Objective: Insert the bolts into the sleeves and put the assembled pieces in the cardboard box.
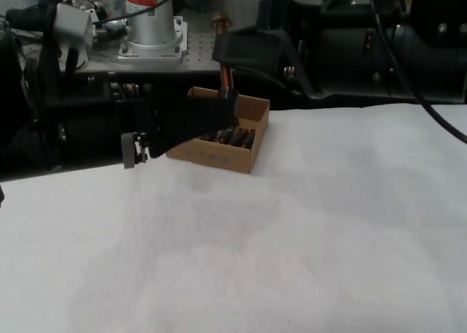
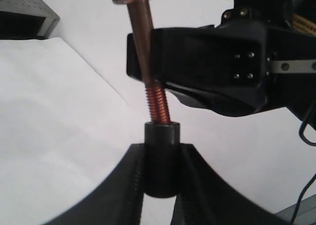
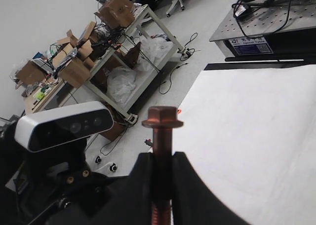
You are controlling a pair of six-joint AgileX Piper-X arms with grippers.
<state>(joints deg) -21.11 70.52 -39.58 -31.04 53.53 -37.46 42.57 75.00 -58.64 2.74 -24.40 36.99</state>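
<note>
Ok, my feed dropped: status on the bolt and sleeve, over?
Left gripper shut on sleeve. Right gripper shut on bolt. Threaded end at sleeve mouth, not seated. Cardboard box close by, pieces inside.

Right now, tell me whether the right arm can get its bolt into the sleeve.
Likely yes: the bolt in the right gripper stands with its thread at the mouth of the sleeve held by the left gripper, nothing between them.

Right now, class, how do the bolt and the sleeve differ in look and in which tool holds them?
The bolt is copper-coloured, long and threaded with a hex head; the sleeve is black, short and smooth. The right tool clamps the bolt; the left tool clamps the sleeve. Both are gripped, with the bolt's tip at the sleeve's mouth.
</note>
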